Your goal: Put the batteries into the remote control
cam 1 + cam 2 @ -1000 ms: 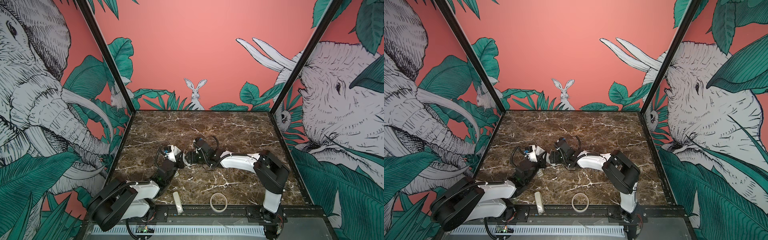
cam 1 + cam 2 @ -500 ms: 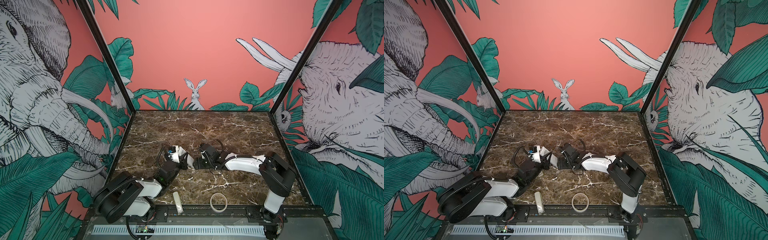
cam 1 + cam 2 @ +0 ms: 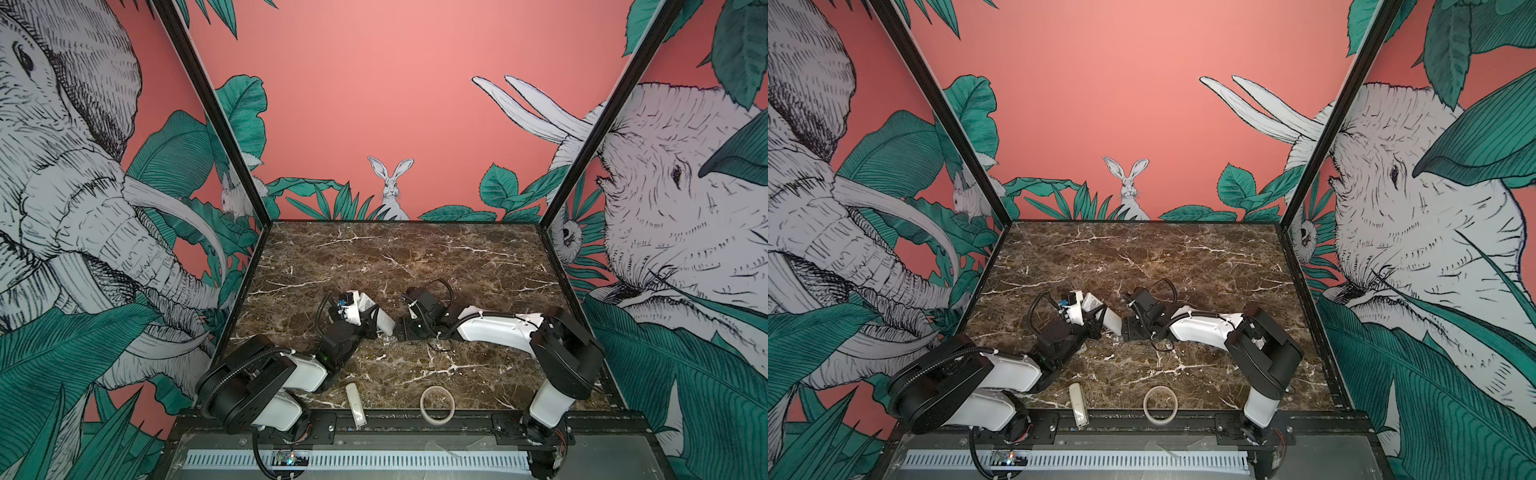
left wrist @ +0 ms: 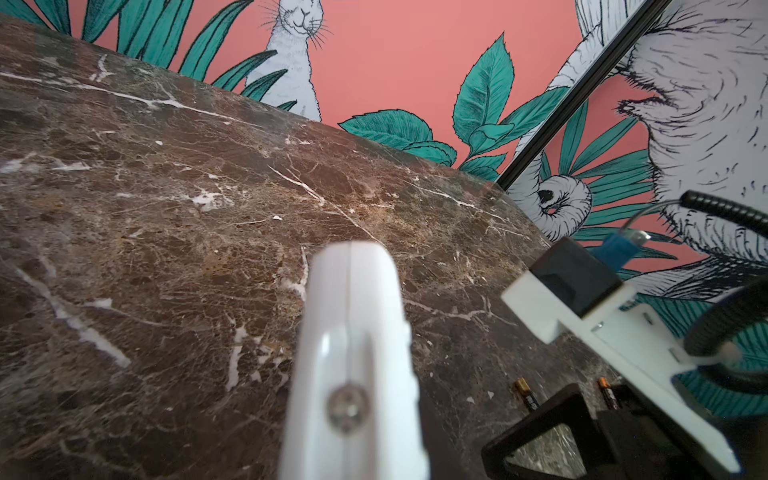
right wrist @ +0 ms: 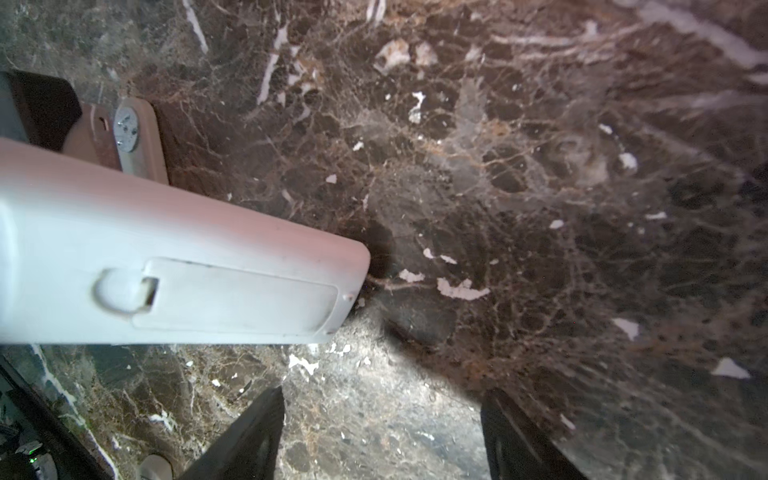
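Holding the remote control point(image 3: 385, 325) above the marble table point(image 3: 415, 257), my left gripper point(image 3: 371, 320) has its jaws clamped on the white body. The remote is tilted, and its free end points toward my right gripper point(image 3: 400, 329).

My right gripper's jaws stand wide apart and grip nothing. They sit just short of that free end in the right wrist view.

Battery compartment: the cover point(image 5: 241, 297) sits flush in the remote's back, so the contents are hidden. Two batteries point(image 4: 525, 392) lie loose on the marble, outside the compartment and beside my right gripper.

A small pale remote point(image 3: 355, 401) and a tape ring point(image 3: 437, 405) lie at the table's front edge, well apart from both grippers.
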